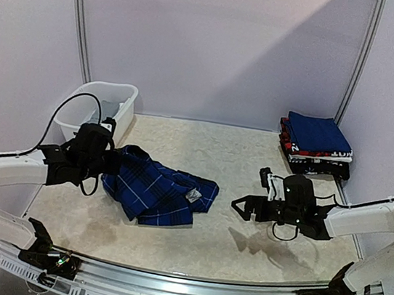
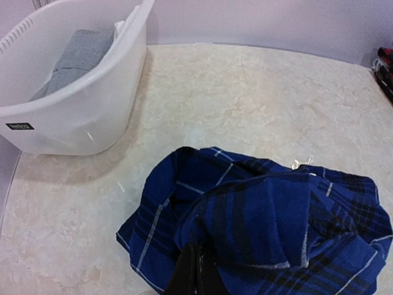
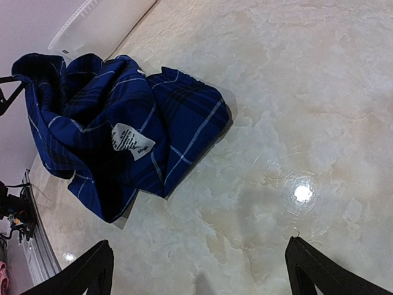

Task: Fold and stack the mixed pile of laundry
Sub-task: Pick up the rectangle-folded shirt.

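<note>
A dark blue plaid shirt [image 1: 158,192] with thin light lines lies crumpled on the table left of centre, its white label [image 3: 129,140] facing up. My left gripper [image 1: 110,161] is at the shirt's left edge, and its dark fingers [image 2: 199,270] are shut on a fold of the plaid cloth [image 2: 270,221]. My right gripper [image 1: 247,207] hovers over bare table to the right of the shirt, apart from it. It is open wide [image 3: 198,246] with nothing between its fingers. A grey garment [image 2: 77,58] lies in the basket.
A white plastic basket [image 1: 86,99] stands at the back left by the wall. A stack of folded garments [image 1: 316,144], blue on top, sits at the back right. The table's near edge runs along a metal rail [image 1: 185,282].
</note>
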Robot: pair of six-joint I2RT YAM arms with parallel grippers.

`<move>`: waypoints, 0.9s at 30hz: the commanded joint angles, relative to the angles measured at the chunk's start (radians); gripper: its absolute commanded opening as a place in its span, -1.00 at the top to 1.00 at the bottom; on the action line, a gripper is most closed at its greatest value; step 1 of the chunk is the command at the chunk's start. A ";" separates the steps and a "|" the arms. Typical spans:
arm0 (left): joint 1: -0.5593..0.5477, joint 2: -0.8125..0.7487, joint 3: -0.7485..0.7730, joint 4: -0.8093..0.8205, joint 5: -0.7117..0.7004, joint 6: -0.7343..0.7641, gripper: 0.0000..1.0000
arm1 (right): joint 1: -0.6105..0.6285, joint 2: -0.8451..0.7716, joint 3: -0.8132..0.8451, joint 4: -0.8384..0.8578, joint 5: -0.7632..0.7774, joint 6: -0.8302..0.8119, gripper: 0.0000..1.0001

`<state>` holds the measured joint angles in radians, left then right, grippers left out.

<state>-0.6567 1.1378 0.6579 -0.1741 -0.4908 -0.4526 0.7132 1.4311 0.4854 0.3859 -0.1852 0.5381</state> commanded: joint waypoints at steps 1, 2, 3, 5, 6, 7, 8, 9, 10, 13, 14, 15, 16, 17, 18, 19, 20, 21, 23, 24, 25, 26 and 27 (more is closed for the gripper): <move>-0.001 -0.067 0.051 -0.059 -0.046 0.017 1.00 | 0.004 0.036 -0.023 0.081 -0.030 0.046 -0.98; -0.001 -0.077 0.062 -0.069 -0.049 0.019 1.00 | 0.003 0.049 -0.022 0.093 -0.046 0.060 -0.98; -0.001 -0.087 0.070 -0.078 -0.051 0.020 1.00 | 0.004 0.071 -0.021 0.109 -0.064 0.068 -0.97; -0.001 -0.109 0.082 -0.094 -0.057 0.019 1.00 | 0.005 0.105 -0.016 0.144 -0.093 0.087 -0.98; -0.001 -0.122 0.085 -0.098 -0.058 0.018 1.00 | 0.004 0.122 -0.011 0.161 -0.104 0.098 -0.97; -0.001 -0.135 0.088 -0.103 -0.060 0.017 1.00 | 0.003 0.149 -0.005 0.176 -0.113 0.105 -0.97; -0.001 -0.148 0.092 -0.108 -0.059 0.015 1.00 | 0.004 0.164 0.004 0.191 -0.123 0.113 -0.96; -0.001 -0.161 0.094 -0.113 -0.058 0.016 1.00 | 0.005 0.181 0.015 0.205 -0.133 0.122 -0.94; -0.001 -0.173 0.096 -0.117 -0.060 0.016 1.00 | 0.006 0.206 0.026 0.215 -0.141 0.125 -0.91; -0.001 -0.198 0.100 -0.132 -0.068 0.019 1.00 | 0.021 0.254 0.068 0.210 -0.151 0.119 -0.83; -0.001 -0.203 0.102 -0.138 -0.070 0.019 1.00 | 0.028 0.265 0.088 0.199 -0.151 0.105 -0.82; -0.001 -0.205 0.104 -0.145 -0.073 0.020 1.00 | 0.035 0.283 0.109 0.186 -0.151 0.092 -0.81; -0.001 -0.209 0.104 -0.148 -0.076 0.021 1.00 | 0.038 0.297 0.133 0.171 -0.156 0.070 -0.81; -0.001 -0.214 0.105 -0.152 -0.079 0.021 1.00 | 0.040 0.325 0.160 0.156 -0.169 0.060 -0.81; -0.001 -0.219 0.105 -0.157 -0.084 0.022 1.00 | 0.041 0.344 0.185 0.146 -0.183 0.050 -0.79; -0.001 -0.229 0.105 -0.160 -0.088 0.021 1.00 | 0.040 0.368 0.212 0.132 -0.195 0.041 -0.77; -0.001 -0.240 0.105 -0.165 -0.091 0.022 1.00 | 0.040 0.384 0.236 0.120 -0.206 0.035 -0.74; -0.001 -0.249 0.105 -0.171 -0.095 0.024 1.00 | 0.042 0.409 0.253 0.114 -0.216 0.027 -0.73; -0.001 -0.266 0.102 -0.180 -0.108 0.026 1.00 | 0.048 0.434 0.281 0.110 -0.228 0.011 -0.71; -0.001 -0.274 0.100 -0.184 -0.115 0.028 1.00 | 0.050 0.447 0.299 0.106 -0.235 0.001 -0.71; -0.001 -0.279 0.099 -0.190 -0.121 0.029 1.00 | 0.053 0.455 0.312 0.104 -0.244 -0.007 -0.71; 0.000 -0.282 0.098 -0.195 -0.126 0.029 1.00 | 0.057 0.465 0.324 0.103 -0.254 -0.021 -0.71; 0.000 -0.286 0.098 -0.199 -0.130 0.030 1.00 | 0.061 0.476 0.337 0.099 -0.260 -0.031 -0.71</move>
<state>-0.6567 0.8742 0.7391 -0.3355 -0.5770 -0.4366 0.7528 1.8622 0.7769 0.5220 -0.3958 0.5674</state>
